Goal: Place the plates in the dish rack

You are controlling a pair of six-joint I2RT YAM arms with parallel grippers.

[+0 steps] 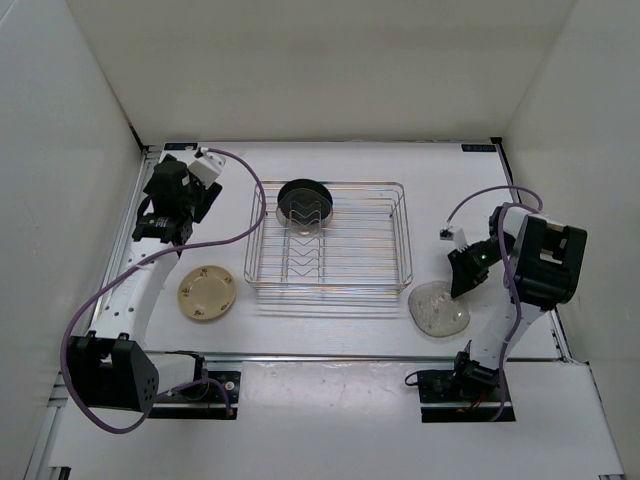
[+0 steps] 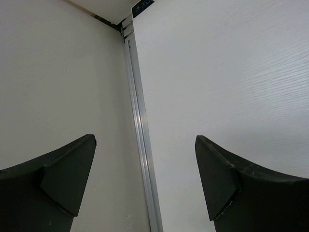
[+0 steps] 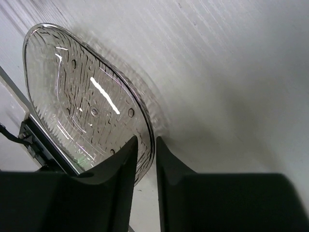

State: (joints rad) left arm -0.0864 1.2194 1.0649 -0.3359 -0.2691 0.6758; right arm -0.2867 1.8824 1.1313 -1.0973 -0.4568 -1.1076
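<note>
The right fingers [image 3: 131,154] close on the rim of a clear plate [image 3: 82,101] near the right end of the tabletop [image 1: 520,160], toward its near edge. The two dark tips stand almost together, with the plate's edge caught in the narrow slot between them. Most of the plate spreads away beyond the tips. From above it sits just off the near right corner of the dish rack [image 1: 405,240], apart from the wire. Whether it is lifted or lies flat on the tabletop cannot be told.

The plate is greyish and see-through, with a maze of fine ridges across its face, a few small dark dots and a thin shiny rim. Bright streaks of light run across its middle.

The silver wire rack stands at the middle of the tabletop. A black plate [image 1: 305,200] sits among the prongs at its far left corner. A cream plate [image 1: 207,293] lies flat toward the left edge, well apart from the rack.

The left fingers [image 2: 67,174] are spread wide with nothing between them. They point along the metal rail [image 2: 140,135] at the tabletop's left edge, beside the white wall [image 2: 58,72].
</note>
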